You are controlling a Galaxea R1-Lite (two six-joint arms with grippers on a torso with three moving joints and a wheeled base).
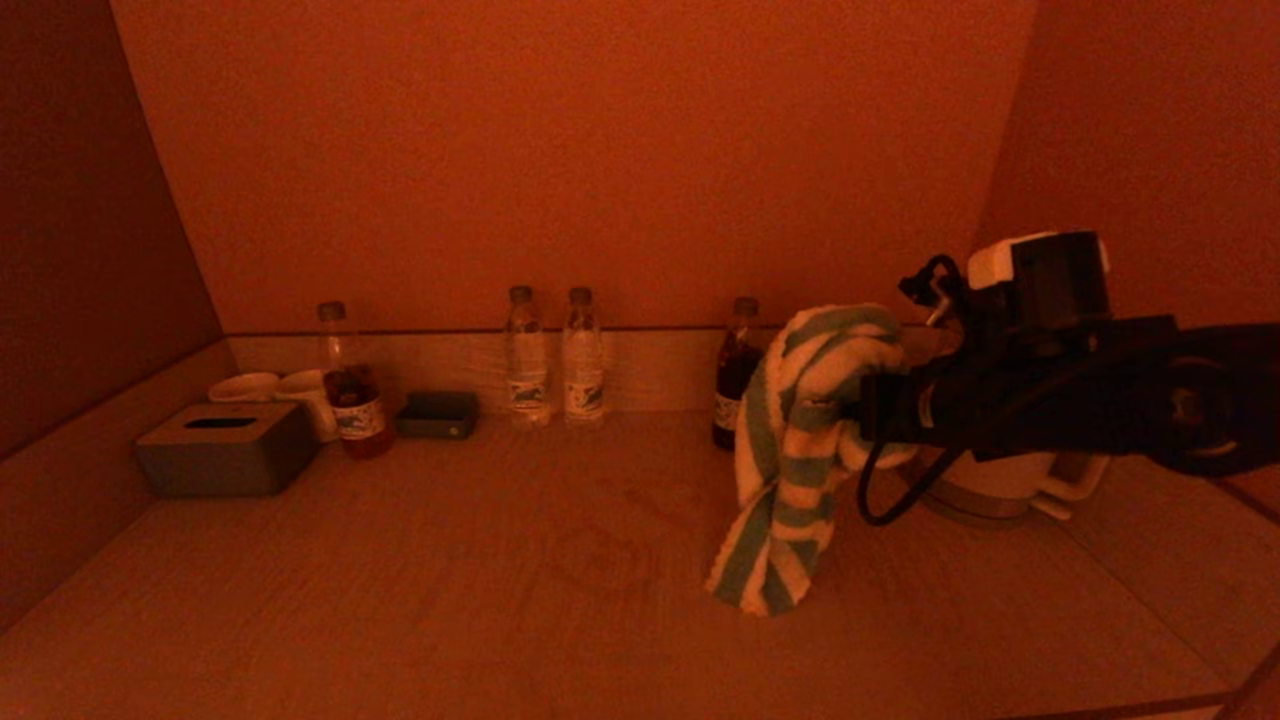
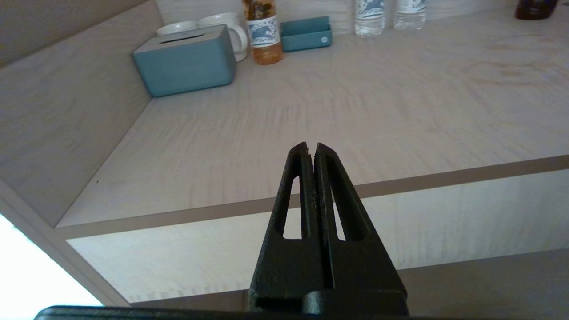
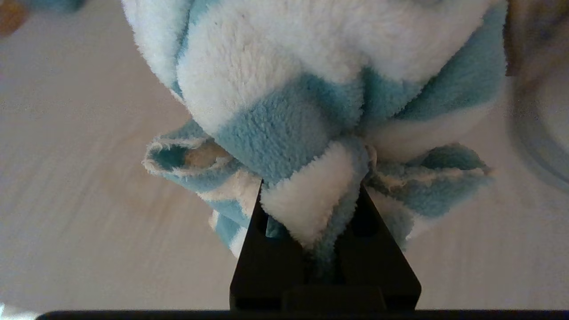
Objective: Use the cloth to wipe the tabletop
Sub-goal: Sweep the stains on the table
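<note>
The green-and-white striped cloth [image 1: 790,450] hangs bunched above the right half of the pale wood-grain tabletop [image 1: 480,560], its lower end just over the surface. My right gripper [image 1: 868,415] reaches in from the right and is shut on the cloth's upper folds. In the right wrist view the fluffy cloth [image 3: 311,102] fills the frame, pinched between the dark fingers [image 3: 378,249] of my right gripper [image 3: 311,195]. My left gripper [image 2: 310,146] is shut on nothing and sits parked in front of the tabletop's front edge [image 2: 444,178], out of the head view.
Along the back wall stand a tissue box [image 1: 225,448], two mugs [image 1: 275,390], a tea bottle [image 1: 350,390], a small dark tray [image 1: 438,413], two water bottles [image 1: 555,355] and a dark bottle [image 1: 738,370]. A pale kettle [image 1: 1010,480] sits behind my right arm.
</note>
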